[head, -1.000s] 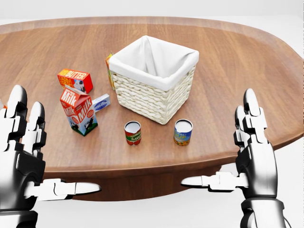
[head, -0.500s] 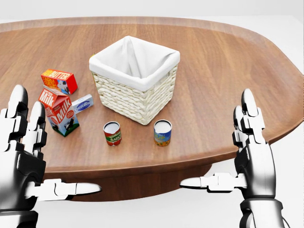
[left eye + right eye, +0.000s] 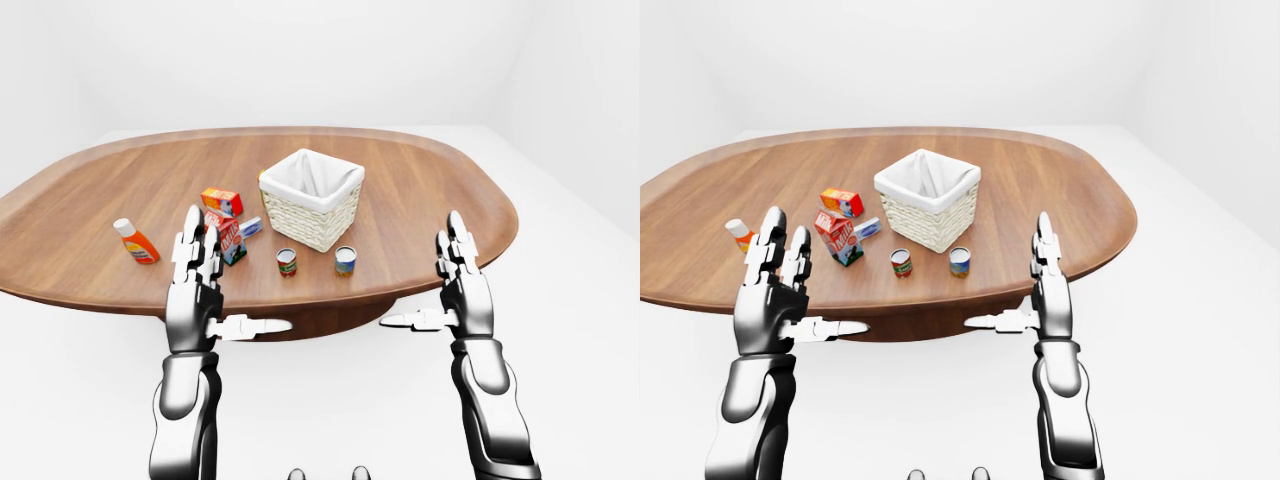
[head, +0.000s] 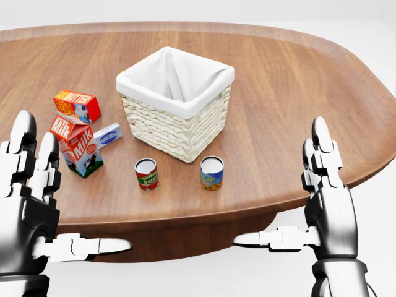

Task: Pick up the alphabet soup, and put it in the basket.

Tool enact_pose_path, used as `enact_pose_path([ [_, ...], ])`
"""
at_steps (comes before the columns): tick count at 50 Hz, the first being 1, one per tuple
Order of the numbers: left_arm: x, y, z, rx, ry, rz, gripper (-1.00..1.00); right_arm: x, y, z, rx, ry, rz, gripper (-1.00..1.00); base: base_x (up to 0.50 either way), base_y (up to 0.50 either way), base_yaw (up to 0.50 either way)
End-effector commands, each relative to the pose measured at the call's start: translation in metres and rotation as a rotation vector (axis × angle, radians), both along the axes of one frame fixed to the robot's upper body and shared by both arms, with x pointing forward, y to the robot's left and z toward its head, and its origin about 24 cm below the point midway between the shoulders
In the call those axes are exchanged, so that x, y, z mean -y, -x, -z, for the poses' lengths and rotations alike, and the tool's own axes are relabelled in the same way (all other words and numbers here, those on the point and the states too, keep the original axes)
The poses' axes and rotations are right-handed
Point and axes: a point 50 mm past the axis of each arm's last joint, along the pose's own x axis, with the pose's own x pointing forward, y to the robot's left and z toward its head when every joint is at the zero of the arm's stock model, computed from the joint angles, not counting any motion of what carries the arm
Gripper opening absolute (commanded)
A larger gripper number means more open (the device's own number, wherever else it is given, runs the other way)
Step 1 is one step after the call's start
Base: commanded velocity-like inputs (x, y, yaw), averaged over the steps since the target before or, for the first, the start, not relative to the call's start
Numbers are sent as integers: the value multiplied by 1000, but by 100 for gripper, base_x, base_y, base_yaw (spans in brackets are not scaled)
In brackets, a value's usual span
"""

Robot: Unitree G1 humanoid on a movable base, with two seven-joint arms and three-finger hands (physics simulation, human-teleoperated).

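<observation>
Two small cans stand on the wooden table (image 4: 291, 93) just below the white-lined wicker basket (image 4: 179, 127) in the head view. One is a blue and yellow can (image 4: 211, 172); the other is a red can with a green band (image 4: 146, 174). The labels are too small to read, so I cannot tell for sure which is the alphabet soup. My left hand (image 4: 69, 197) and right hand (image 4: 283, 190) are both open and empty. They are raised at the bottom of the view, short of the table's near edge, with thumbs pointing inward.
Left of the basket are a milk carton (image 4: 77, 145), a red butter box (image 4: 77, 106) and a small blue box (image 4: 108, 135). An orange bottle (image 3: 135, 241) lies further left. The table's curved edge runs between my hands and the cans.
The whole picture shifted left between the two earlier frames, so the camera moved. Since then the view holds still; my right hand has drifted very slightly left.
</observation>
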Motion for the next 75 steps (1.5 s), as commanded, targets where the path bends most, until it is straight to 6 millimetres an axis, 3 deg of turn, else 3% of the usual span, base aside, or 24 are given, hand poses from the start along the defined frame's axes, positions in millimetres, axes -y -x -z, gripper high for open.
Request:
enact_pose_path([
  [1,0,1,-1,0,0,-1,100,0,0,-1,-4,4,2,100,0,0,0],
  [75,1,0,1,0,-1,1,100,-1,-1,4,-11,12,-5,100,17,0,0],
])
